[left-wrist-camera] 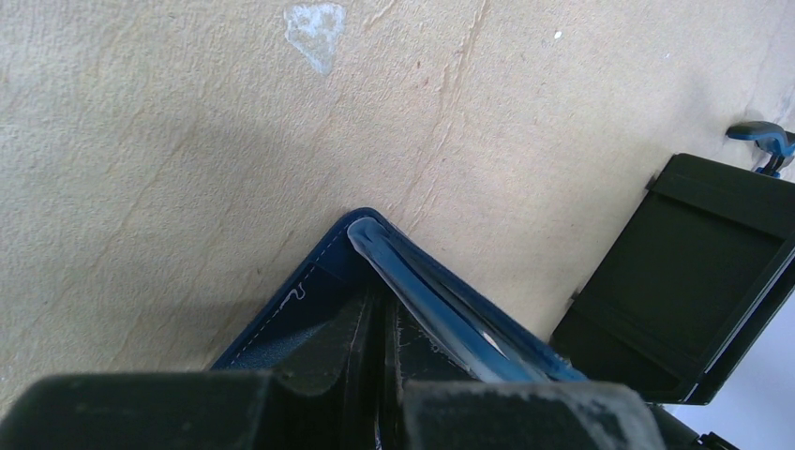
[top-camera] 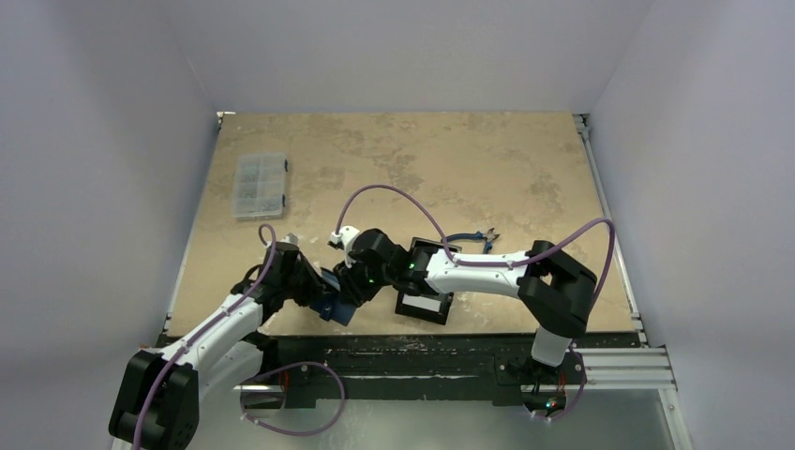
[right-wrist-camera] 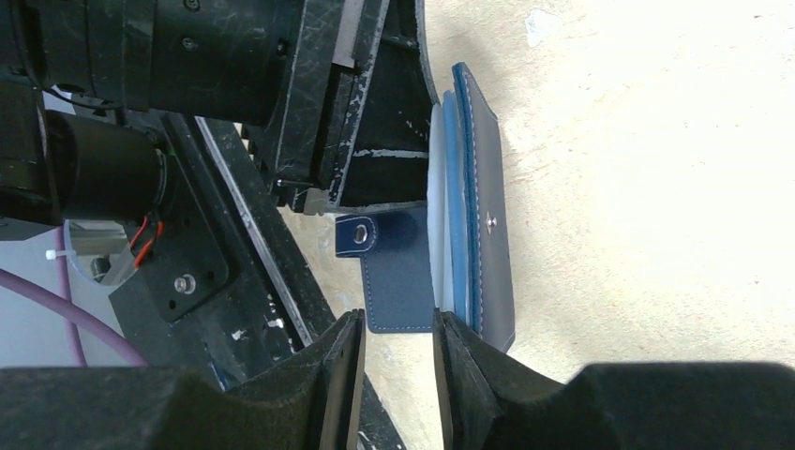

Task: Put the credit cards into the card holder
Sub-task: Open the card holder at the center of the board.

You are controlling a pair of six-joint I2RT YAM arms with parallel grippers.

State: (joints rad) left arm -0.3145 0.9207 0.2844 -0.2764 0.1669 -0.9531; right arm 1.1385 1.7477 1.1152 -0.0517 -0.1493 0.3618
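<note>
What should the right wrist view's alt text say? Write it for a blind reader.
A navy card holder, seen edge-on, is clamped by the left gripper over a tan table, its snap strap hanging free. The right gripper, jaws open, is close to the holder's near corner.

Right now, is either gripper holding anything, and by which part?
Left gripper clamps the card holder by one cover leaf. Right gripper is open, holding nothing.

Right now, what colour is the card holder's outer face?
Dark navy blue on the card holder, with pale stitching along its edge. The right wrist view shows it best.
</note>
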